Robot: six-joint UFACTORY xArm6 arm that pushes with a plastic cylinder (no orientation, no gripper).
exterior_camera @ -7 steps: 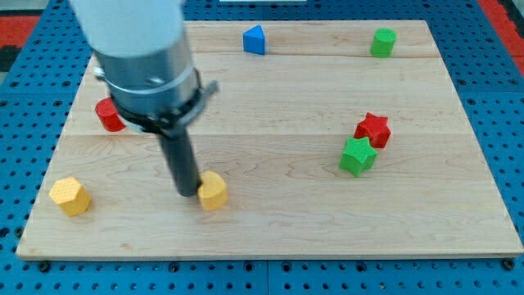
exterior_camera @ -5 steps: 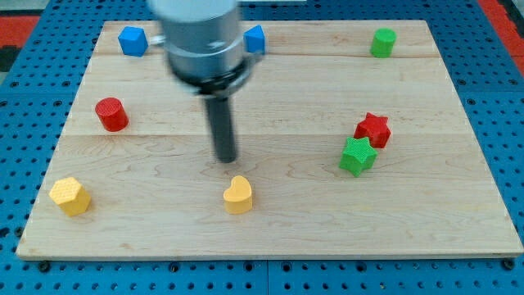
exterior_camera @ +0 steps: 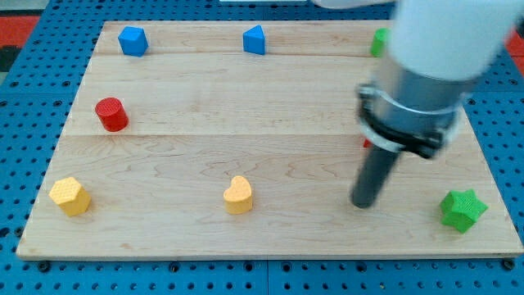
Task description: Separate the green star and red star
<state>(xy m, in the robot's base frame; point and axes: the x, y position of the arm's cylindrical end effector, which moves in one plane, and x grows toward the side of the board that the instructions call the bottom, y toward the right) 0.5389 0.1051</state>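
Tip [exterior_camera: 363, 203] on bare board; no claw fitted. Green star [exterior_camera: 462, 210] well to view's right; red star mostly hidden behind rod.

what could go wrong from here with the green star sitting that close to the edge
The green star sits near the board's bottom-right corner, so one more push toward the view's right or bottom could tip it off. My tip is to its left, apart from it. The red star is almost wholly hidden behind the arm, so a sweep back could knock it unseen.
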